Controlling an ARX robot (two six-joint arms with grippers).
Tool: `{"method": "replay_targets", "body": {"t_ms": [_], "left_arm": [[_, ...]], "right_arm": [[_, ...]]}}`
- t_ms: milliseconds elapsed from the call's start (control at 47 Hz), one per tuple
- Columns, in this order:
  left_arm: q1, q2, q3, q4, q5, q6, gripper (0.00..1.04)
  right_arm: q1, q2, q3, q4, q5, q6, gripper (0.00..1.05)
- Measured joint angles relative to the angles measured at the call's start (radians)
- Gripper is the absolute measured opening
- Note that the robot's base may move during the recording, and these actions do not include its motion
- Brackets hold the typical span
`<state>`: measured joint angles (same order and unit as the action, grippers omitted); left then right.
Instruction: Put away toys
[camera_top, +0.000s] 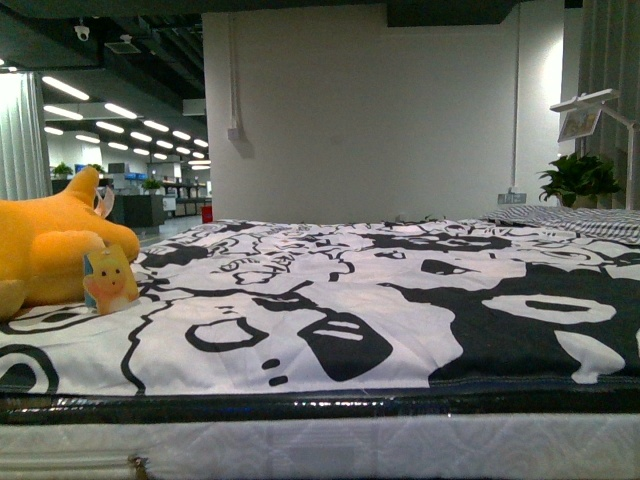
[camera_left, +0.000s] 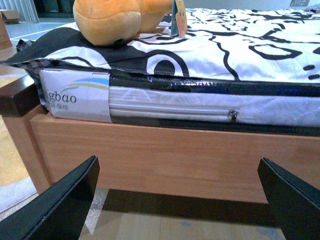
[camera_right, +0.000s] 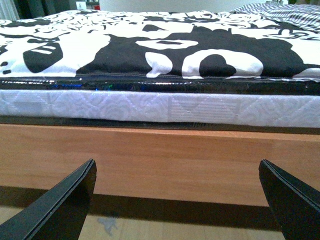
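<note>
The orange-yellow plush toy (camera_top: 45, 250) lies on the bed at the far left of the front view, a paper tag (camera_top: 108, 280) hanging in front of it. It also shows in the left wrist view (camera_left: 115, 20), on the bed's corner. My left gripper (camera_left: 177, 200) is open and empty, low in front of the wooden bed frame, below the toy. My right gripper (camera_right: 177, 200) is open and empty, low in front of the frame further right. Neither arm shows in the front view.
The bed carries a black-and-white patterned sheet (camera_top: 400, 300) over a white mattress (camera_left: 170, 102) on a wooden frame (camera_right: 160, 160). A striped pillow (camera_top: 580, 222) lies far right. A potted plant (camera_top: 578, 180) and a white lamp (camera_top: 600, 110) stand behind it.
</note>
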<state>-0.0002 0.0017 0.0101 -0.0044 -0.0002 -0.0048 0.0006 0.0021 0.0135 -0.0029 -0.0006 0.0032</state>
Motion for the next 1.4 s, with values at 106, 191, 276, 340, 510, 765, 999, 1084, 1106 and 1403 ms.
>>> {"method": "replay_targets", "body": {"t_ms": [106,191,276,340,510,765,999,1084,1106,1403], "left_arm": [[0.0,0.0,0.0,0.0,0.0,0.0,0.98],[0.0,0.0,0.0,0.0,0.003,0.0,0.98],[0.0,0.0,0.0,0.0,0.003,0.0,0.98],[0.0,0.0,0.0,0.0,0.003,0.001,0.98],[0.0,0.0,0.0,0.0,0.002,0.0,0.98],[0.0,0.0,0.0,0.0,0.001,0.001,0.98],[0.0,-0.001,0.0,0.0,0.0,0.0,0.98],[0.0,-0.001,0.0,0.0,0.0,0.0,0.98],[0.0,-0.001,0.0,0.0,0.001,0.001,0.98],[0.0,-0.001,-0.001,0.0,-0.005,0.0,0.98]], "right_arm": [[0.0,0.0,0.0,0.0,0.0,0.0,0.98],[0.0,0.0,0.0,0.0,0.004,0.0,0.98],[0.0,0.0,0.0,0.0,0.003,0.0,0.98],[0.0,0.001,0.0,0.0,0.004,0.0,0.98],[0.0,0.001,0.0,0.0,0.004,0.0,0.98],[0.0,0.002,0.0,0.0,0.002,0.0,0.98],[0.0,0.001,0.0,0.002,0.0,0.0,0.98],[0.0,0.001,0.0,0.002,0.0,0.0,0.98],[0.0,0.002,0.0,0.002,0.0,0.0,0.98],[-0.001,0.0,0.0,0.002,-0.007,0.0,0.98]]}}
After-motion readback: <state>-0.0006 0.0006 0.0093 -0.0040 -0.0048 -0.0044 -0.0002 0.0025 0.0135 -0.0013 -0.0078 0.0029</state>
